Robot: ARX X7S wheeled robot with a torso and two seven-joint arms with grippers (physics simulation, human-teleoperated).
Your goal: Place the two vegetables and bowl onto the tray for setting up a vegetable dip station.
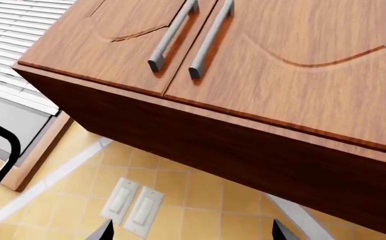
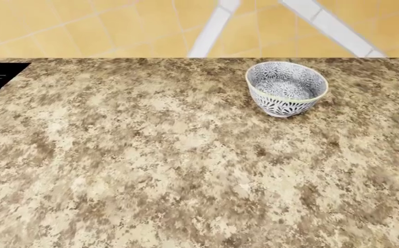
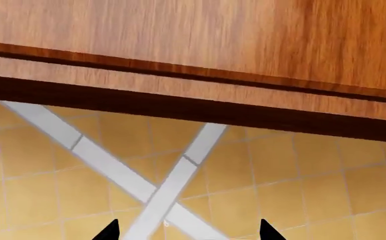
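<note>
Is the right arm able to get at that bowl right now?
Probably yes. The bowl stands alone on the counter with nothing around it, though the right tool is raised, facing the wall cabinet.

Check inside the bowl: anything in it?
The bowl on the countertop looks empty: only its blue pattern shows. The near wall hides part of the bottom.

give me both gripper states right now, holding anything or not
left gripper: open, fingertips spread apart, nothing between them, aimed up at the wall cabinet.
right gripper: open, fingertips apart, holding nothing, facing the tiled wall.
</note>
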